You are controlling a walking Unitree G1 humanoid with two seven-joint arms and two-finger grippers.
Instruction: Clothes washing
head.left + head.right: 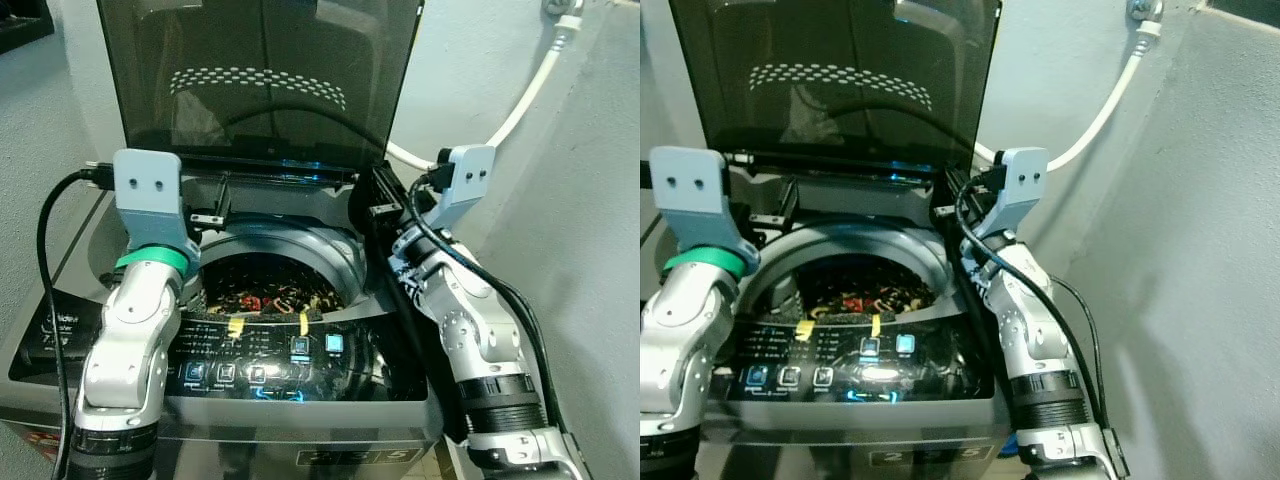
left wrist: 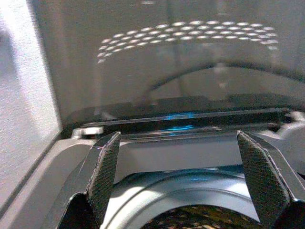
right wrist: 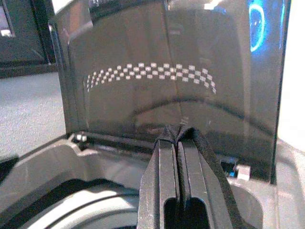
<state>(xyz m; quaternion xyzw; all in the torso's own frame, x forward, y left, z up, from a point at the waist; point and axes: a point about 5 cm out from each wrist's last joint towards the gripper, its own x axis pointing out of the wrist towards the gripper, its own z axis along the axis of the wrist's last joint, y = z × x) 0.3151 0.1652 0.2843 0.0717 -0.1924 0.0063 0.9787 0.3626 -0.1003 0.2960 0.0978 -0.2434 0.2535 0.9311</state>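
Grey top-loading washing machine point(image 1: 330, 455) fills mid-frame, tinted lid point(image 1: 260, 70) raised, dark patterned clothes point(image 1: 262, 290) inside. Left claw point(image 2: 177, 167) is released above the drum; right claw point(image 3: 178, 138) is clenched on a black cloth.

washer's front point(image 1: 350, 455) cut off below, drum's clothes point(image 1: 262, 290) part hidden by rim, panel labels unreadable

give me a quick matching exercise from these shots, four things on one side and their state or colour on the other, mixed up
Things:
1. washing machine lid
2. left gripper
3. right gripper
4. hose on the wall

States or colours:
A. fingers pressed together on a black cloth
B. white
C. raised upright, dark and see-through
D. fingers spread wide, empty

Pairs: 1-C, 2-D, 3-A, 4-B

Both grippers hang over the rear of the drum, which holds dark patterned laundry.
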